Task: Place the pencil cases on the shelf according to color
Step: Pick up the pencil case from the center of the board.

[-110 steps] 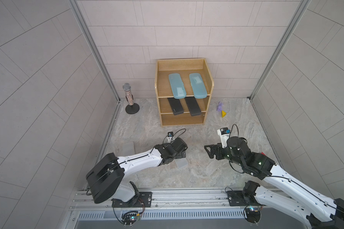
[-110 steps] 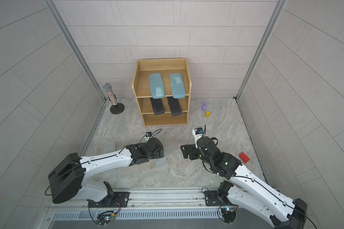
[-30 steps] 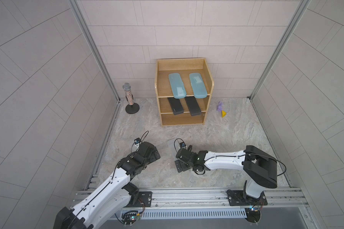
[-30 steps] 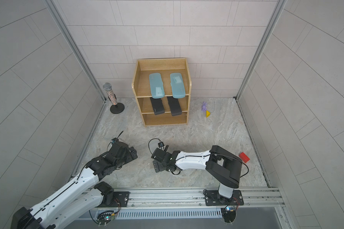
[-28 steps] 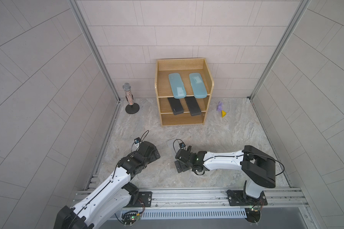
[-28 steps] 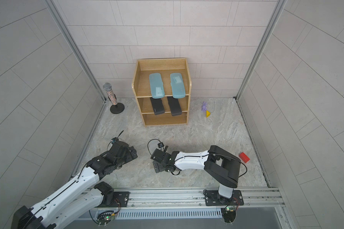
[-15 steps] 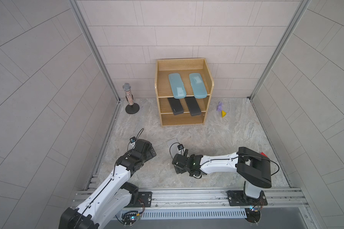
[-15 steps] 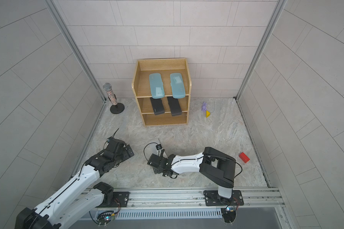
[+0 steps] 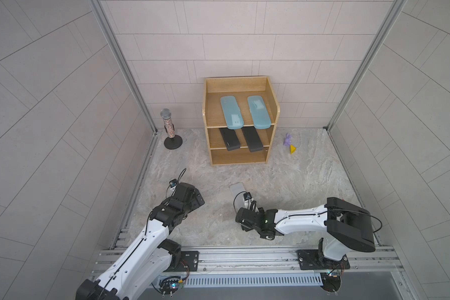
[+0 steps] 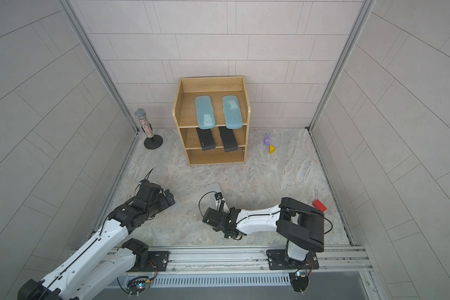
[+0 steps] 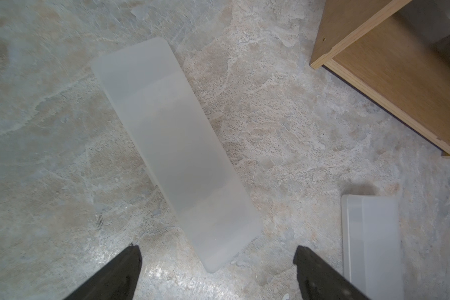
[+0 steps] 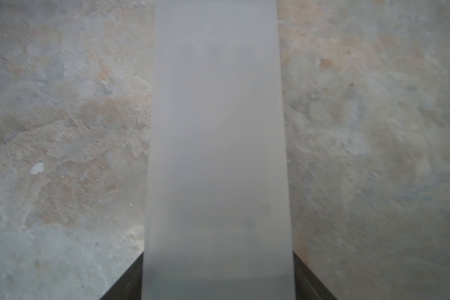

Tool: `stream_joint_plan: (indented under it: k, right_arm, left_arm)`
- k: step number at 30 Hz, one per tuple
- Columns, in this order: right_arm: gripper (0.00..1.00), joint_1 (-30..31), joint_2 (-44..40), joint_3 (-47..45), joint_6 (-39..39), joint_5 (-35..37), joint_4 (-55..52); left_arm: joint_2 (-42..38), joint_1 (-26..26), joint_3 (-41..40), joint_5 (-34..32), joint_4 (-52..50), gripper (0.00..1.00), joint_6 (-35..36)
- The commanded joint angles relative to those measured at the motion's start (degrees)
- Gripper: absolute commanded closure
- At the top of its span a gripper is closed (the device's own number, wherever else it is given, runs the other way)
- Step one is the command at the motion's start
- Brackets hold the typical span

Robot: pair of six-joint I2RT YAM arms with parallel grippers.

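Frosted case (image 12: 216, 142) now clamped in the right gripper (image 12: 218, 255), its jaws just narrowed. Left gripper (image 11: 217, 249), jaws apart, has retreated left; the far shelf (image 9: 238, 156) comes next.

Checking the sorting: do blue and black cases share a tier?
No: light-blue pencil cases top the shelf, black pencil cases sit one tier below.

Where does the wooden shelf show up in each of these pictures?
Top views: the shelf stands mid-picture against the back wall, in both.
Left wrist: only one corner of it, cut off by the frame.
Right wrist: not in it.
Shared landmark: the marbled floor, in all four.
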Motion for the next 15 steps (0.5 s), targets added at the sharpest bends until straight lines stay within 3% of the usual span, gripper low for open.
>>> stream_joint_plan:
  k: [1, 4, 7, 10, 15]
  right_arm:
    - [0.62, -0.11, -7.4, -2.59, 1.67, 5.65, -0.61]
    - [0.61, -2.17, -12.05, -4.49, -0.4, 6.93, 1.49]
    - [0.61, -8.03, -12.98, -5.02, -3.84, 2.04, 4.98]
    - [0.61, -14.56, -11.48, -5.24, -6.95, -3.58, 10.93]
    - [0.61, -21.91, -5.94, -0.7, -10.4, -6.61, 14.99]
  left_arm:
    - [-0.42, 0.31, 1.1, 0.7, 0.51, 0.0, -0.13]
    - [0.59, 0.31, 1.94, 0.78, 1.19, 0.0, 0.0]
    - [2.08, 0.31, 2.62, 1.2, 2.58, 0.0, 0.23]
    - [3.32, 0.3, 2.67, 2.02, 4.07, 0.0, 0.18]
    - [3.05, 0.31, 2.2, 2.18, 5.09, 0.0, 0.38]
